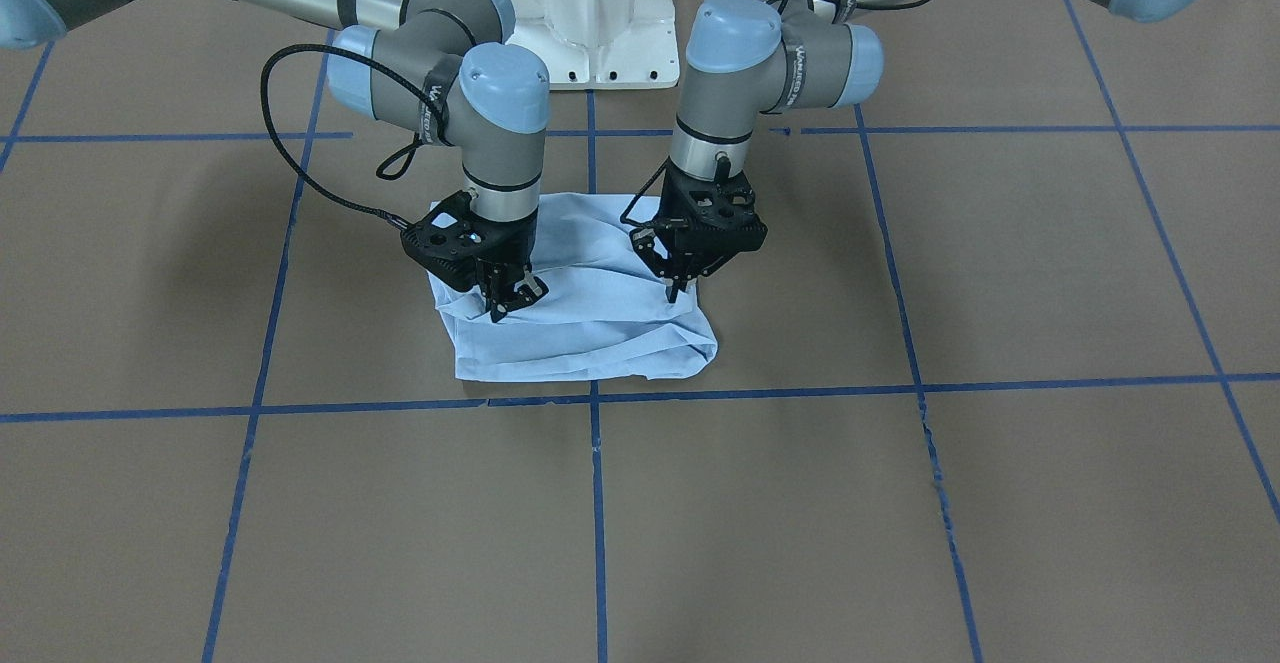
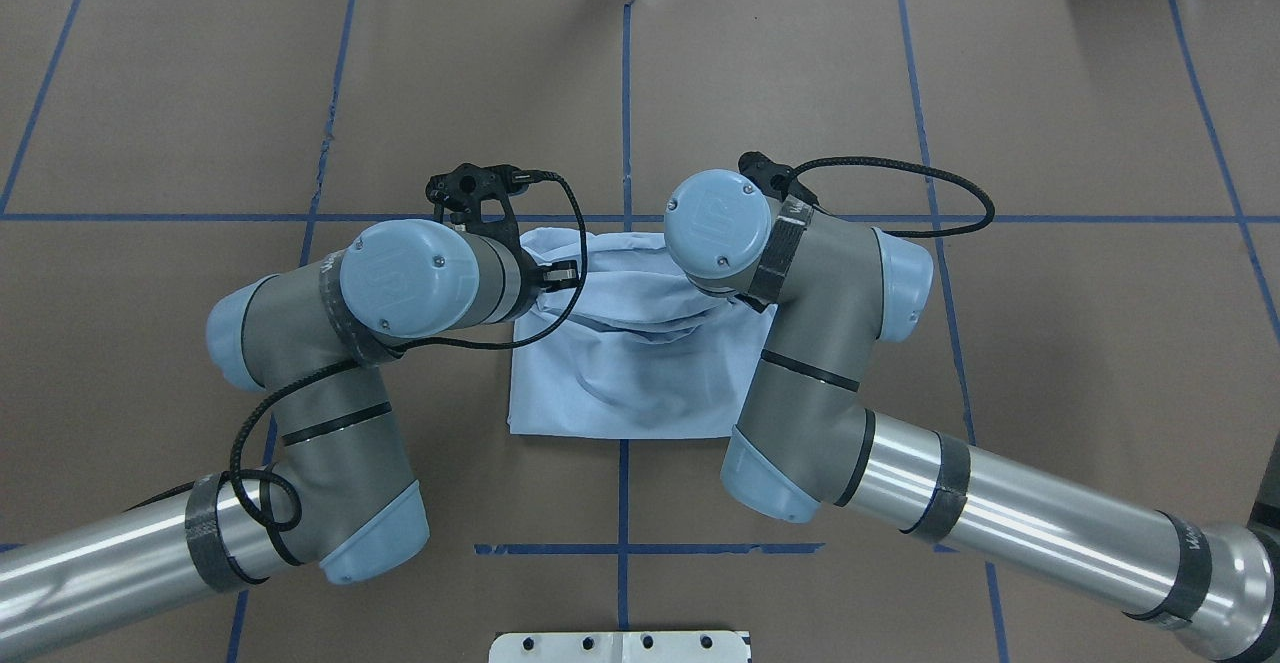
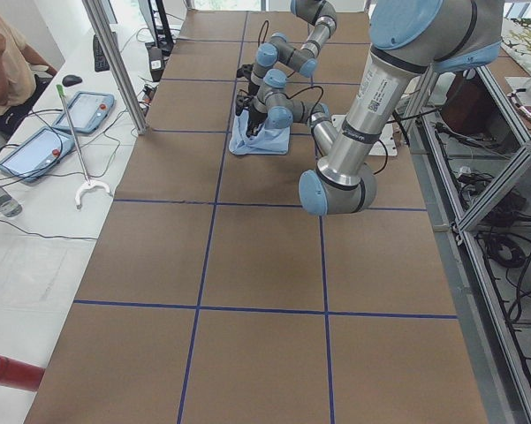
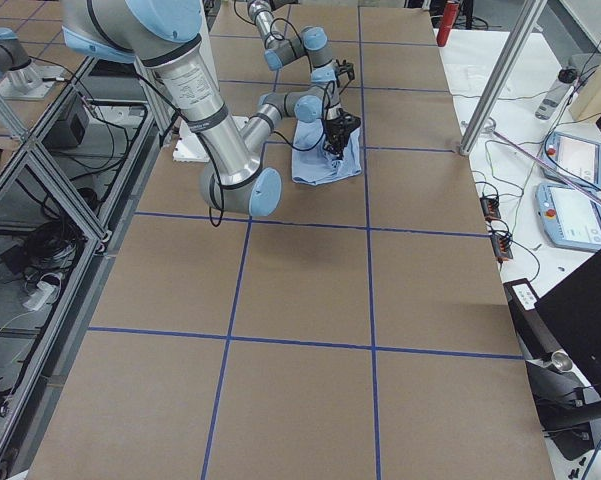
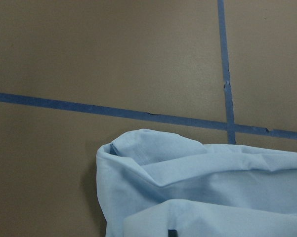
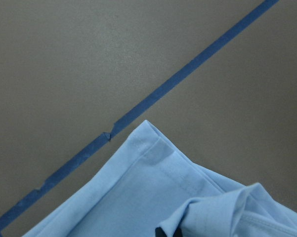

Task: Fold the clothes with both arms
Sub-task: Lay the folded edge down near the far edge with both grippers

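Brown paper-covered table [image 1: 1000,543], gridded with blue tape lines [image 1: 597,503]; white pedestal base [image 1: 590,13] at the robot's edge. Light blue T-shirt [image 1: 590,343] found near mid-table, in front of the base. Lies astride the central lengthwise tape line, just on the robot's side of a crosswise line, close to that line but apart from it in the front view. Presents as a roughly rectangular, layered bundle, creased on top. Hemmed corner [image 6: 150,140] flat on the paper in the right wrist view; rounded fold [image 5: 153,148] standing proud of the paper in the left wrist view. Left arm [image 2: 400,283] and right arm [image 2: 800,273] both bent down over the garment, wrists hiding the fingers from overhead. Right gripper [image 1: 515,301] pointing down, tips on the cloth toward the robot's right side of the bundle; two dark tips seen slightly apart. Clamped on fabric. Left gripper [image 1: 678,290] pointing down near the opposite side edge, fingers looking close together at the cloth; likewise clamped on fabric. Sagging creases across the fabric between the two grippers in the overhead view. Person [image 3: 4,62] seated at a white side bench, two control pendants [image 3: 84,110] lying there.
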`<act>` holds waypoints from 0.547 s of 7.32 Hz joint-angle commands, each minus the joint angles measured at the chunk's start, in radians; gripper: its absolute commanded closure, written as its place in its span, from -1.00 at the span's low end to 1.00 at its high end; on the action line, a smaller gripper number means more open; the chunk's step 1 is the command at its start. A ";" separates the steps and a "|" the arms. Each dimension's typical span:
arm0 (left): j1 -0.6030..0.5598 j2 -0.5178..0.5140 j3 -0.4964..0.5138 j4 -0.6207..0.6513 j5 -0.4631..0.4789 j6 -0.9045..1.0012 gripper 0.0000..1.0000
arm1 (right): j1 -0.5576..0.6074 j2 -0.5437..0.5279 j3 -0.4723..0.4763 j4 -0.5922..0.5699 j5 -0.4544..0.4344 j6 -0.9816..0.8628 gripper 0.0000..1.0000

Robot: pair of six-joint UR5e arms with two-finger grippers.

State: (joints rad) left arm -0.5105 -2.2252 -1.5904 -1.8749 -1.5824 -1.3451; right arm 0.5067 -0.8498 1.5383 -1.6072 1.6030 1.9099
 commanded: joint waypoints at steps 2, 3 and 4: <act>-0.043 -0.030 0.073 -0.026 -0.002 0.050 1.00 | 0.009 0.001 -0.087 0.126 -0.002 -0.015 1.00; -0.052 -0.030 0.073 -0.027 -0.027 0.050 1.00 | 0.024 0.001 -0.096 0.147 0.000 -0.052 1.00; -0.054 -0.030 0.073 -0.030 -0.040 0.050 1.00 | 0.036 0.000 -0.096 0.145 0.001 -0.064 1.00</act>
State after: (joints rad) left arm -0.5583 -2.2544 -1.5195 -1.9012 -1.6040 -1.2966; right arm 0.5272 -0.8485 1.4529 -1.4784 1.6028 1.8685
